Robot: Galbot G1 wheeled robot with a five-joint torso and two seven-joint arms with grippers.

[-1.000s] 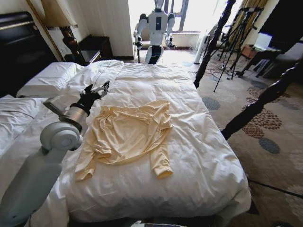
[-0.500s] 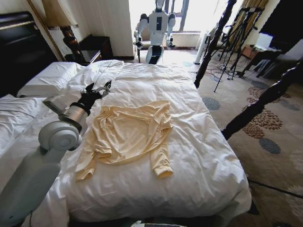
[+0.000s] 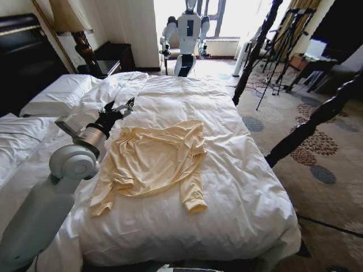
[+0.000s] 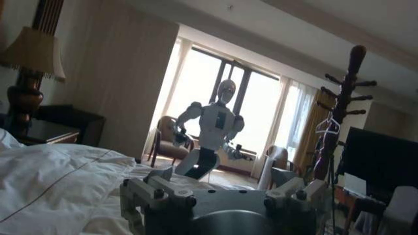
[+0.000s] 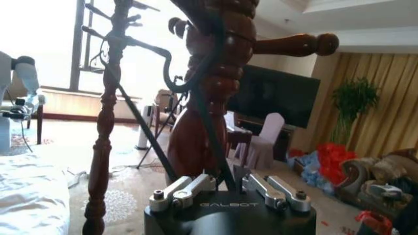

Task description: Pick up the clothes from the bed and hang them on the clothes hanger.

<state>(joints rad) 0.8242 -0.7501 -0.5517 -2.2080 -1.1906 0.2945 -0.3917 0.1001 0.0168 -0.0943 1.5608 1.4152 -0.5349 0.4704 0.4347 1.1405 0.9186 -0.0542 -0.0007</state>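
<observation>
The clothes [image 3: 153, 161], a pale yellow-cream long-sleeved top, lie spread flat in the middle of the bed [image 3: 238, 187] on its white duvet. My left gripper [image 3: 116, 109] hovers open just beyond the top's upper left shoulder, nothing between its fingers; the left wrist view has the same gripper [image 4: 225, 186] with jaws wide apart. In the right wrist view my right gripper [image 5: 225, 188] is shut on the thin dark clothes hanger [image 5: 219, 122], whose curved hook [image 5: 168, 73] rises in front of a turned wooden post [image 5: 212, 88].
Dark twisted coat stands [image 3: 255, 48] [image 3: 317, 122] stand along the bed's right side. Pillows [image 3: 57, 93] and a lamp [image 3: 68, 17] are at the left. Another robot [image 3: 187, 34] stands by the window, tripods [image 3: 281, 45] to its right. A coat stand [image 4: 336, 112] stands in the left wrist view.
The left arm has barely shifted; its open gripper stays above the duvet by the top's shoulder. The top has not moved.
</observation>
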